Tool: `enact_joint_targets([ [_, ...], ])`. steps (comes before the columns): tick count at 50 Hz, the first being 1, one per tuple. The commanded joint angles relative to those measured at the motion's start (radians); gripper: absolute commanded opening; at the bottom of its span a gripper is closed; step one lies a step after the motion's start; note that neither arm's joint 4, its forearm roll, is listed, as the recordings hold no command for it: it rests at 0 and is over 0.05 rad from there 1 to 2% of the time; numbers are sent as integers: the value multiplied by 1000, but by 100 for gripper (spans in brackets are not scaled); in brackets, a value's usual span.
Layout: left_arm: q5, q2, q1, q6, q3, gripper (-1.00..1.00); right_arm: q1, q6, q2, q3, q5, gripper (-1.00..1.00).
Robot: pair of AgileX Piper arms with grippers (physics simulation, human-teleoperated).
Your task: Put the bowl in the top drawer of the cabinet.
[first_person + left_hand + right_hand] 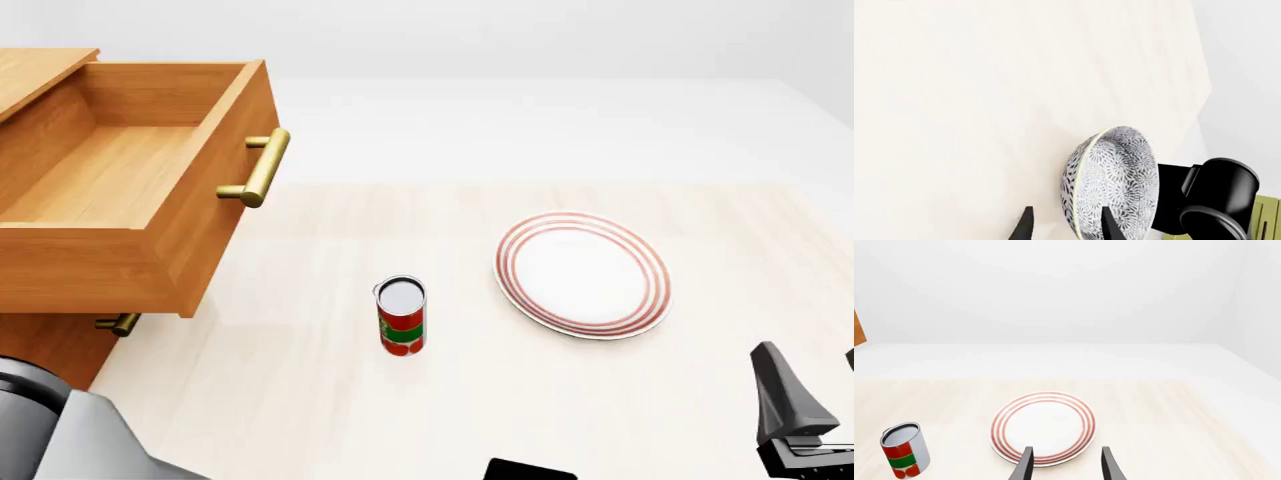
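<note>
Orange-brown wooden top drawer (120,190) pulled open from the wooden cabinet (40,345), white bowl with grey-black floral lace (1111,182) on the pale table (954,125) before the left gripper (1066,227), fingers parted, empty, right gripper (1064,465) likewise spread, empty, facing red-ringed white plate (1044,426), red-green tin can (400,316) nearby.

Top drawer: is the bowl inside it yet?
No. The front view shows the top drawer pulled open with only bare wood inside.
</note>
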Motion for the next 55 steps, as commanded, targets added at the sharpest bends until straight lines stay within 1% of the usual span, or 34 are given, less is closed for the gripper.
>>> enact_joint_targets([
  [1,-4,13,-1,-15,-10,-100,0,0,0,0,0,100],
  [13,1,-3,1,-14,-1,-100,0,0,0,0,0,100],
  [27,39,-67,25,10,12,-100,0,0,0,0,0,100],
  [48,105,-151,99,72,9,-100,0,0,0,0,0,100],
  [55,125,-163,163,101,8,-100,0,0,0,0,0,100],
])
